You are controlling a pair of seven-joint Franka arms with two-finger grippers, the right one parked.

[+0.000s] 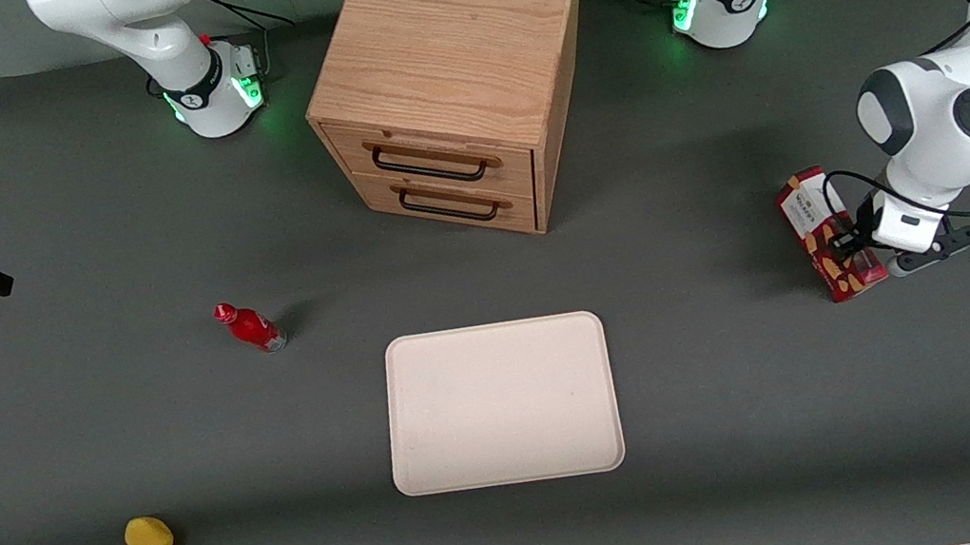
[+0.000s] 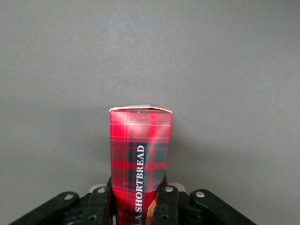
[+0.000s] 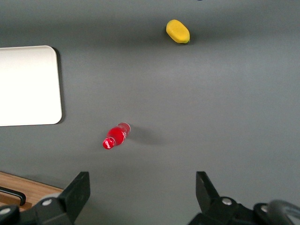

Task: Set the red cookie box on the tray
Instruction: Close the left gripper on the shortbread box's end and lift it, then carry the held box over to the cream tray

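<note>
The gripper (image 1: 849,249) is closed on the red cookie box (image 1: 824,234), one finger on each broad face near one end. In the wrist view the fingers (image 2: 99,202) press against the broad faces of the red cookie box (image 2: 139,164), and most of its length sticks out in front of them. Holding it across the narrow width probably suits the fingers' limited reach, and it leaves a narrow side free to go down flat.

The box is at the working arm's end of the desk (image 1: 758,424), well apart from the tray (image 1: 436,458). Whether it rests on the desk or hangs just above it, I cannot tell.

The tray lies flat in front of the drawer cabinet (image 1: 446,76), nearer the front camera, and it is much wider than the box, so the placing should need little precision.

A small red bottle (image 1: 251,327) and a yellow object (image 1: 149,538) sit toward the parked arm's end, out of a straight path to the tray.
</note>
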